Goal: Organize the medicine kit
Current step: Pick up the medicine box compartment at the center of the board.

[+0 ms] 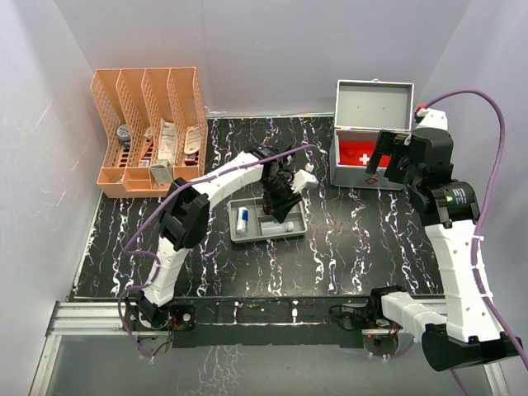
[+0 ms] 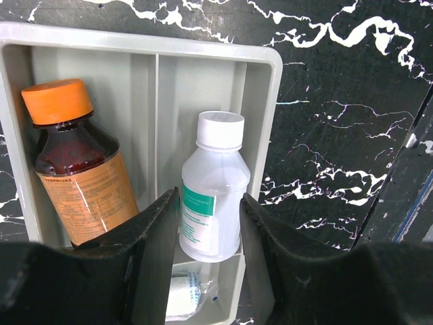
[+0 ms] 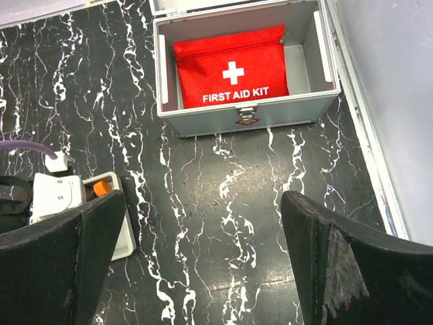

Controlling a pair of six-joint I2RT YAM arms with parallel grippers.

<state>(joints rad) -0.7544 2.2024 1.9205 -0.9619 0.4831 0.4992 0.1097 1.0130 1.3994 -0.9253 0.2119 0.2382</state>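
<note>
Left gripper: spread, one finger on each side of the white bottle. I cannot tell whether the pads touch its walls; they are very close at the least. The bottle appears to lie on its side in the right compartment of the grey tray, with its long axis along the compartment and its cap pointing away from my wrist. My fingers therefore cross its narrow width, which suits a squeeze. It is translucent plastic with a white screw cap and a green and white label.

A small wrapped roll lies just beneath the bottle's base. An amber bottle with an orange cap occupies the compartment to the left.

Right gripper: spread wide, pinching nothing, hovering above the bare desk.

Beyond it stands the metal case, lid raised, with a red first aid pouch inside. The case is well apart from the tray, on my right arm's side. In my judgement the left arm should take the bottle.
</note>
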